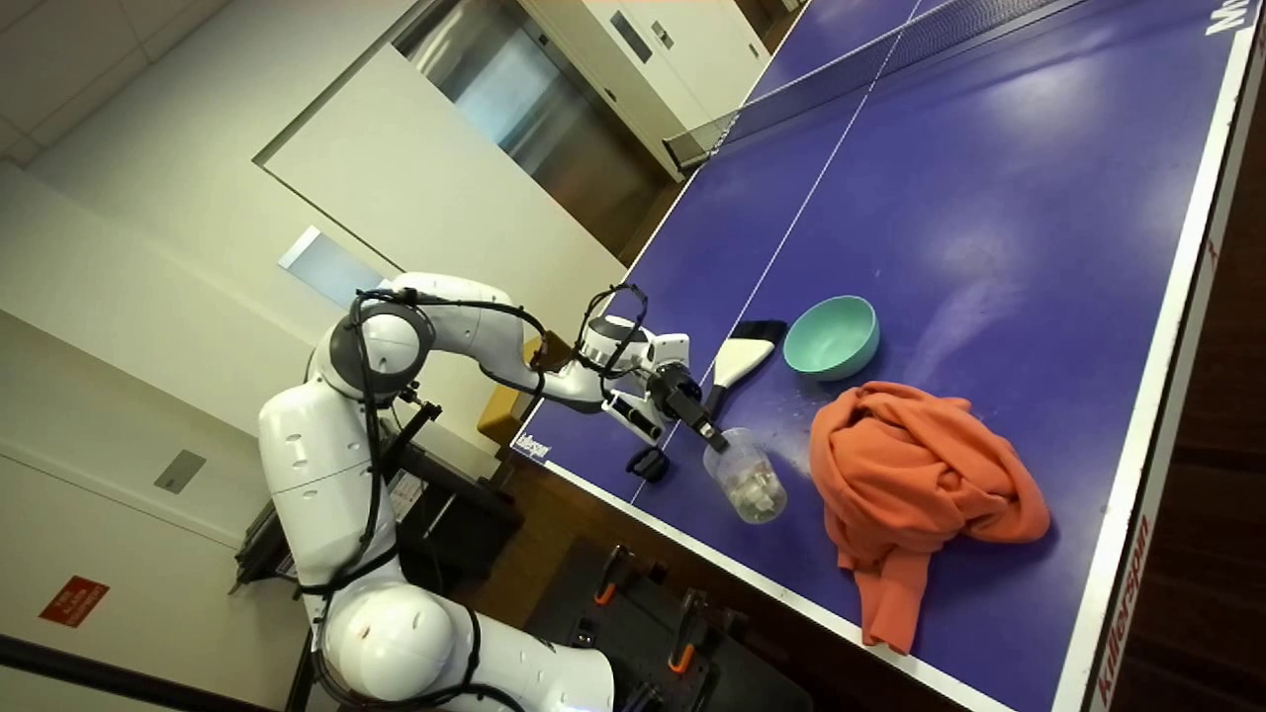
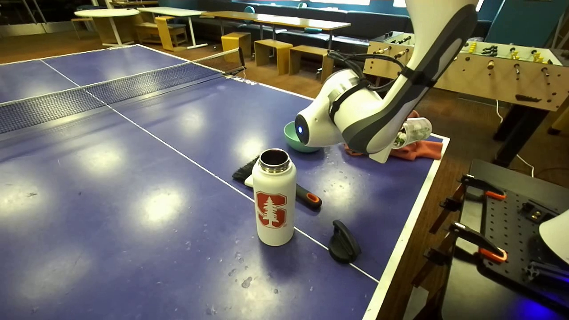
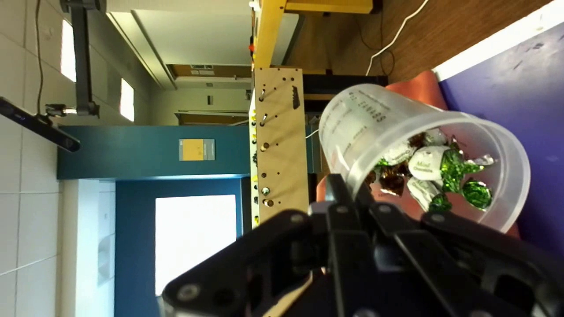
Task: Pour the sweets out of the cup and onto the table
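While the gripper pinches the cup by its rim, holding it sideways above the worktop, sweets inside, lower it clear of the orange cloth, then tilt slowly so they should slide rather than bounce.

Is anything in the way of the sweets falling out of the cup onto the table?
Nothing visible covers the mouth of the plastic cup, so the wrapped sweets have an open way out. An orange garment lies on the table-tennis table nearby; whether it reaches under the cup, I can't tell.
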`<state>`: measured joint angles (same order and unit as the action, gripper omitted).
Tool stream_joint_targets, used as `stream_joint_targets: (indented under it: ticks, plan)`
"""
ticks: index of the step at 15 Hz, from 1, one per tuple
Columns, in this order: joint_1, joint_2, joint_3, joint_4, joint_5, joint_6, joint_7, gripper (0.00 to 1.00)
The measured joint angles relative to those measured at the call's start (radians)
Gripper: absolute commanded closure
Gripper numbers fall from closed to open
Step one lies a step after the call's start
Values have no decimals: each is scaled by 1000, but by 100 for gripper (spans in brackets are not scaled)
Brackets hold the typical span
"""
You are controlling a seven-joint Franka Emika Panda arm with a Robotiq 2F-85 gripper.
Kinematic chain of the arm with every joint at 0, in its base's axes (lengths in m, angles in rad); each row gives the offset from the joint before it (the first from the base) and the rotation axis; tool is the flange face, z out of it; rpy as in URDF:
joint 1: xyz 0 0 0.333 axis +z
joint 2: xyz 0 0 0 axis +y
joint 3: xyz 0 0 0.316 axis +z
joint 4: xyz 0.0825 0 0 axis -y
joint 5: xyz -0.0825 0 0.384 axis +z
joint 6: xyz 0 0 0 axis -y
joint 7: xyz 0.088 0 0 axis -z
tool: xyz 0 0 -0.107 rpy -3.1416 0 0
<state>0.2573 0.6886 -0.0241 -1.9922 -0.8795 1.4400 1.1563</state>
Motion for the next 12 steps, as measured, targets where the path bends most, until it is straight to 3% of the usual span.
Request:
stream_joint_targets:
  ticks: [12]
  plan:
    - [-26,213,0,228,0,-271,-155,99]
